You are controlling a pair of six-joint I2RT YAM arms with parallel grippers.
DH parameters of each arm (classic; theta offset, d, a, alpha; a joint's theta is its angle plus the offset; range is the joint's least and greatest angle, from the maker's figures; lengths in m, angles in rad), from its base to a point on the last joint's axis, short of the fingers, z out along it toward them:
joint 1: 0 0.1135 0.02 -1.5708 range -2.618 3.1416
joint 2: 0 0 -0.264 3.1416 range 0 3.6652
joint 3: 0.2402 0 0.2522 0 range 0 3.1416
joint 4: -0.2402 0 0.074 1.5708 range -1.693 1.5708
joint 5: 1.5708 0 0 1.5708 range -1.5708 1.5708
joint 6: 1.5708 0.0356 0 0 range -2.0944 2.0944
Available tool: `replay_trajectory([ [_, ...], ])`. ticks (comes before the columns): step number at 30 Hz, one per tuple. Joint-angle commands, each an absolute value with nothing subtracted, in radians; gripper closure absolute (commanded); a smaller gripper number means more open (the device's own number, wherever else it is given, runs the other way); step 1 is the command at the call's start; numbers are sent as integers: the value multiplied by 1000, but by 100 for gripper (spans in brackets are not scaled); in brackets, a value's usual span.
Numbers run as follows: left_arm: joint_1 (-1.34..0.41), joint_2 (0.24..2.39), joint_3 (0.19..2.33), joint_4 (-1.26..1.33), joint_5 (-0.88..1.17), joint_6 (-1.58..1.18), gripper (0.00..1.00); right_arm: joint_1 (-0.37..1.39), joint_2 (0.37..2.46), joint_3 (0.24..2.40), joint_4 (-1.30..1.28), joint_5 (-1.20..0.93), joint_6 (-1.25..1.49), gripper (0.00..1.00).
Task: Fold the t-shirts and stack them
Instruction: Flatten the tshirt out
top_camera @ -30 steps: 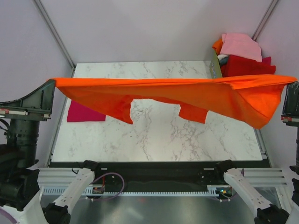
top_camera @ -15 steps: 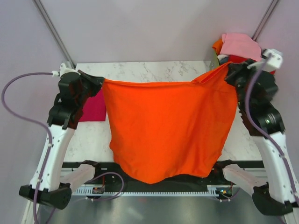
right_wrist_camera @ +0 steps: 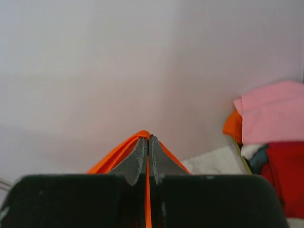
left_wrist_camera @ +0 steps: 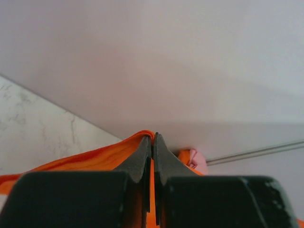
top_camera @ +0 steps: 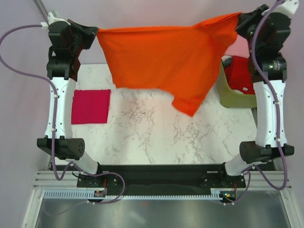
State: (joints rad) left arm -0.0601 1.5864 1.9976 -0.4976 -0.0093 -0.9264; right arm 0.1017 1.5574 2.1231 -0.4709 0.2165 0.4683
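The bright orange t-shirt (top_camera: pixel 166 57) hangs spread in the air over the far part of the table, held by both arms. My left gripper (top_camera: pixel 96 32) is shut on its left top corner; cloth shows between the closed fingers in the left wrist view (left_wrist_camera: pixel 153 137). My right gripper (top_camera: pixel 239 18) is shut on its right top corner, as the right wrist view (right_wrist_camera: pixel 148 138) shows. A sleeve hangs lowest at the right (top_camera: pixel 190 102). The crimson-magenta t-shirt (top_camera: pixel 91 106) lies folded as a flat square on the table's left side.
An olive bin (top_camera: pixel 235 95) at the far right holds red and pink clothes (right_wrist_camera: pixel 270 116). The marble table (top_camera: pixel 156 137) stretches below the hanging shirt. Both arms stand tall at the table's left and right sides.
Both arms have swung the orange shirt away toward the far wall. It hung over the near edge half a second ago; now it hangs high over the far side.
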Motion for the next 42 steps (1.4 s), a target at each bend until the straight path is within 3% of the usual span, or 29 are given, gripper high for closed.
replay_trajectory([
  [1,26,1646,2170,-440,135,-969,98,-9,1603,2273,-410,3,577,100],
  [6,37,1640,2067,-350,158,-919,98,-81,1559,2076,-315,-135,621,100],
  [13,35,1496,1431,-71,193,-934,98,-124,1375,1442,-112,-209,657,100],
  [19,35,1436,1030,112,267,-976,98,-143,1254,1053,-34,-224,677,100],
  [29,31,1365,687,152,278,-930,98,-143,1125,675,-29,-187,635,100],
  [42,32,968,325,5,212,-954,98,-143,683,422,-293,-123,557,100],
])
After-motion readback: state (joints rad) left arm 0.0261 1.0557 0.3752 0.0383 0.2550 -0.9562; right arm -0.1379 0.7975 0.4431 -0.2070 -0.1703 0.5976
